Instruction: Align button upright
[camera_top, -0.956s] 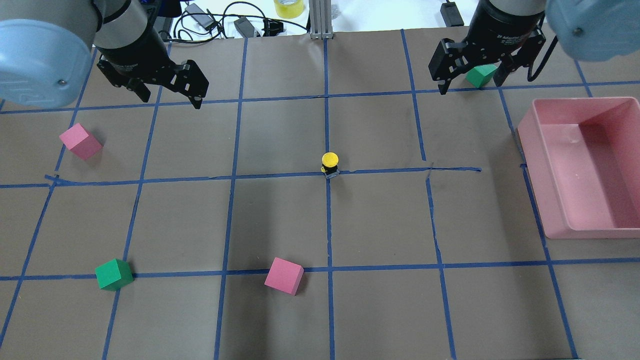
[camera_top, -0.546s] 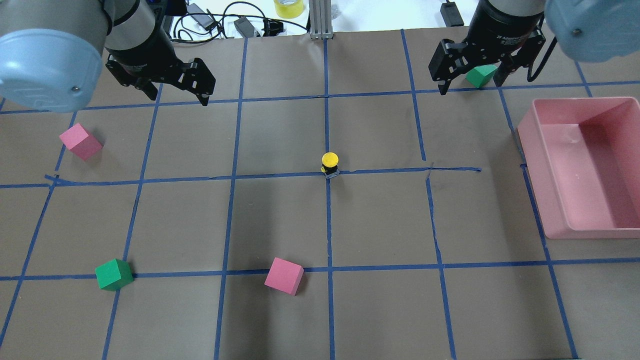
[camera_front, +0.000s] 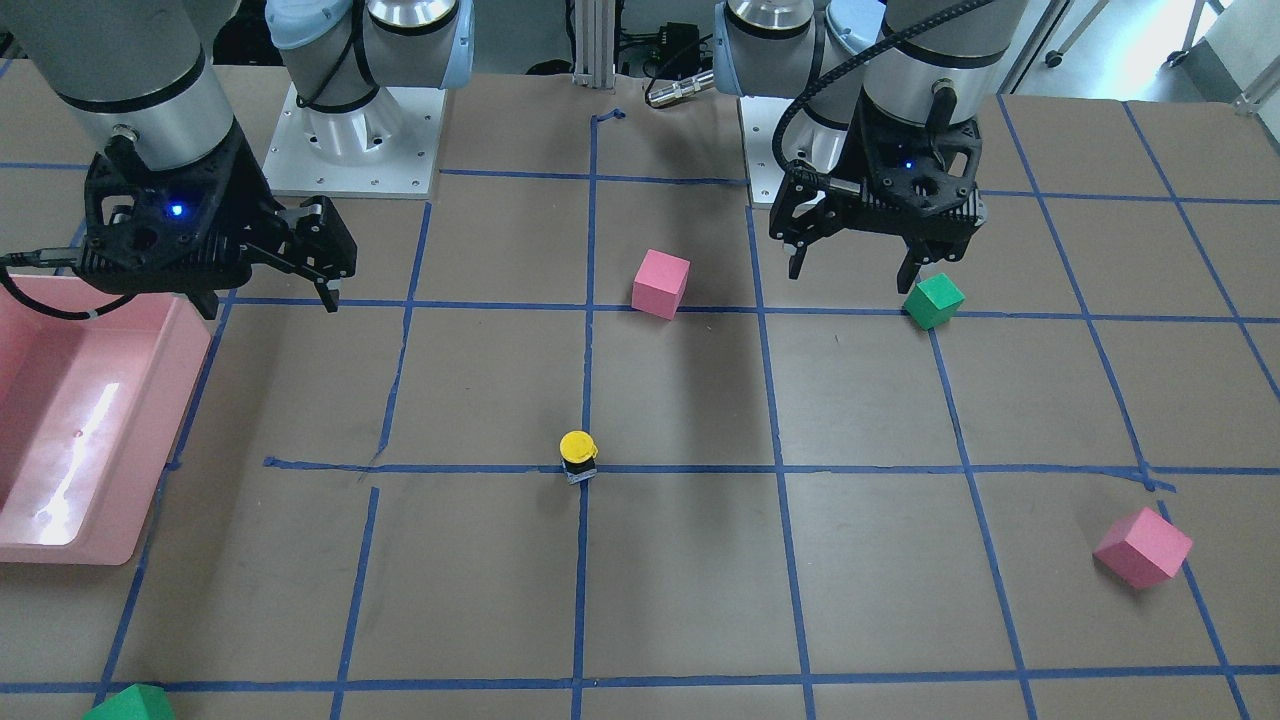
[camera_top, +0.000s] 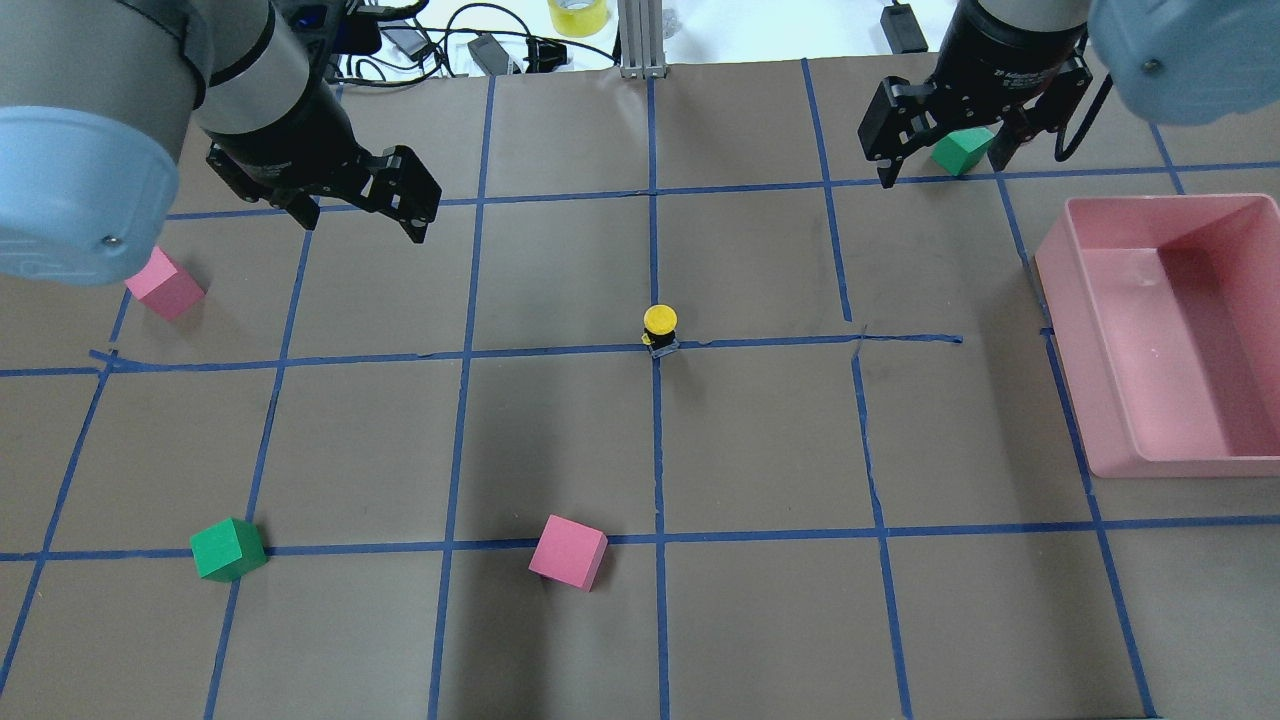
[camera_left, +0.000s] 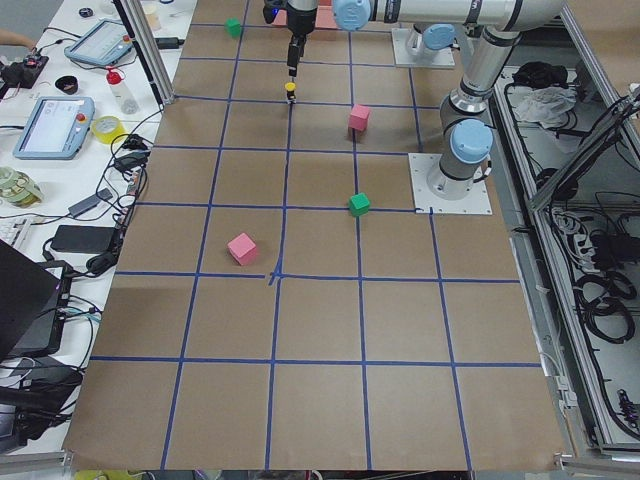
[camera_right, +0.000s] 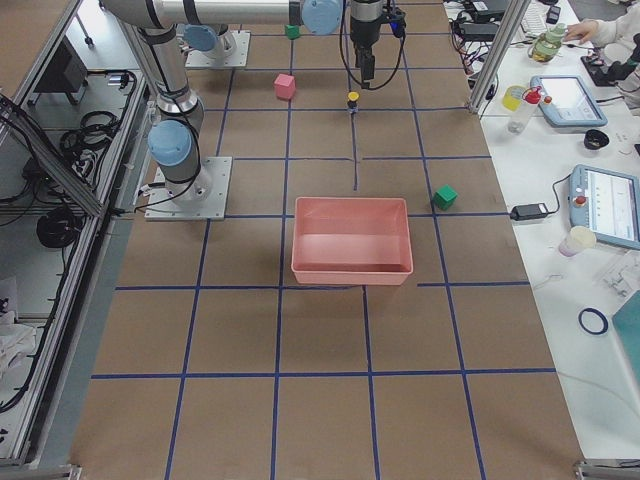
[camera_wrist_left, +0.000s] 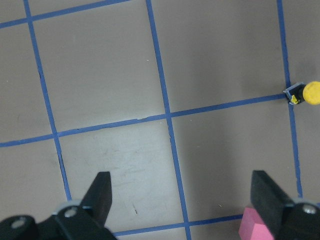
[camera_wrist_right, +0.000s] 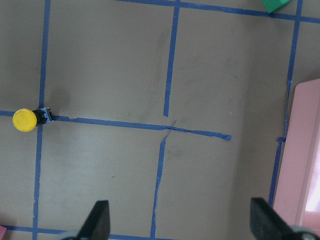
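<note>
Where the brown tabletop (camera_top: 760, 620) holds a pink bin (camera_top: 1200, 466), the right claw (camera_front: 268, 300) hangs wide open near the bin, the left claw (camera_top: 362, 228) wide open far from it, and the button (camera_top: 660, 328) stands upright, well apart from the bin.

**Silver Arms, Blue Caps**

Both arms (camera_front: 930, 60) are silver tubes with light blue caps (camera_top: 60, 200). The left end effector (camera_front: 855, 270) and right end effector (camera_front: 268, 298) are black, each with a blue light (camera_front: 176, 210). A black cable (camera_front: 808, 98) loops above the left one.
</note>
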